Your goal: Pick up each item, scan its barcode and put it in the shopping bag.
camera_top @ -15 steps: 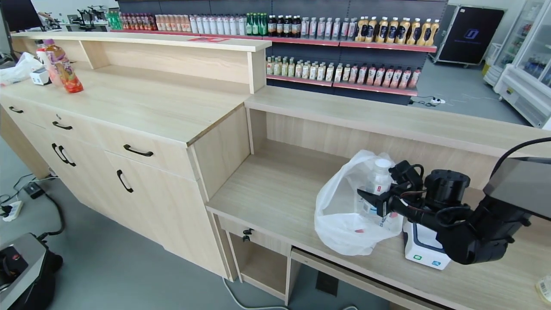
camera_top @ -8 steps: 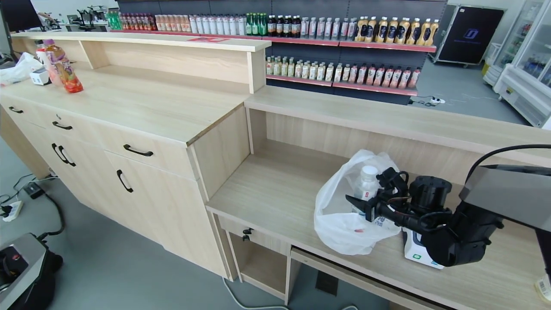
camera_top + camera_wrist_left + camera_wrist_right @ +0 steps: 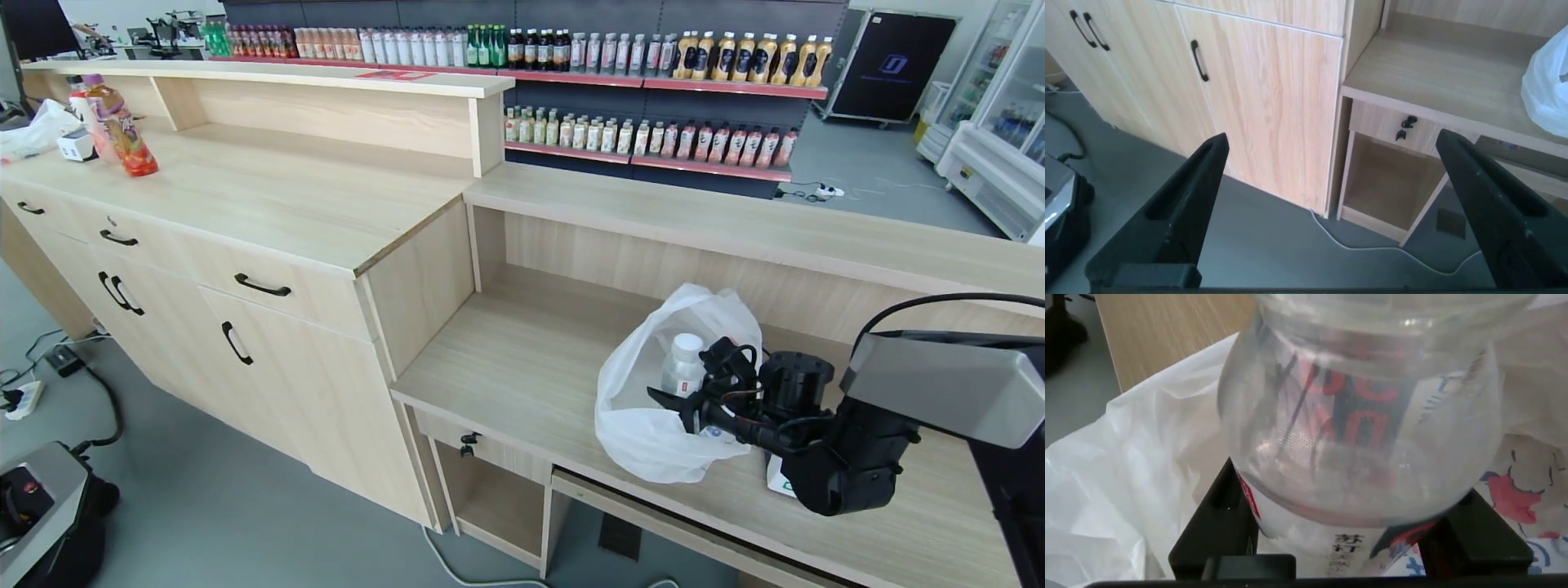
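Clear bottle (image 3: 682,362) in right end effector (image 3: 684,379), inside bag (image 3: 641,429)

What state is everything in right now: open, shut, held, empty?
Shopping bag: mouth open, sitting on the lower counter.
Clear bottle: capped, upright, held in the bag's mouth.
Right gripper: shut on the bottle.
Left gripper: open, empty.
Cabinet doors: shut.
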Controlling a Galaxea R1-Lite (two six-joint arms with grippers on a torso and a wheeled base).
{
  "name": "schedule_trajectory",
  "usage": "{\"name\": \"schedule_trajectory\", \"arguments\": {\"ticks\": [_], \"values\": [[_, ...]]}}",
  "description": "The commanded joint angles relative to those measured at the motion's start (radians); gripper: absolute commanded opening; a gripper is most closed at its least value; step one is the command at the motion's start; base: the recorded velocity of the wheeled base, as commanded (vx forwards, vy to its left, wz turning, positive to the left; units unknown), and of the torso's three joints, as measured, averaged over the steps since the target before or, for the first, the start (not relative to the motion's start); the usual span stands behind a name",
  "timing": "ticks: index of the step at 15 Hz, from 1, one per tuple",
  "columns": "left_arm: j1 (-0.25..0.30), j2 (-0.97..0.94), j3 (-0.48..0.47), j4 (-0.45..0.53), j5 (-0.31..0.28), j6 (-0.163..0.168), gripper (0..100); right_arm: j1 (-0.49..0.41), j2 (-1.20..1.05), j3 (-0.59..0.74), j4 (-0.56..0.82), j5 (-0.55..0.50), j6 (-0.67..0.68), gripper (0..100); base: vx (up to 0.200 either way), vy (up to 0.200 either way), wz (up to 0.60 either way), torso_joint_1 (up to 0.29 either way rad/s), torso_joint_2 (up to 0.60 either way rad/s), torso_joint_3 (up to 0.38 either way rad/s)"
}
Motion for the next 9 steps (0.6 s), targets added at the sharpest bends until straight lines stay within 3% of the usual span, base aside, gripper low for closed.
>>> {"name": "schedule_trajectory", "arguments": {"ticks": [1,9], "values": [[0.000,0.000,0.000,0.000,0.000,0.000,100,0.000,0.017,0.004,-0.001,0.000,-0.003,0,0.000,0.000,0.00,0.000,0.00,0.000],[0.000,0.000,0.000,0.000,0.000,0.000,100,-0.003,0.042,0.020,-0.014,-0.001,-0.026,0,0.000,0.000,0.00,0.000,0.00,0.000]]}}
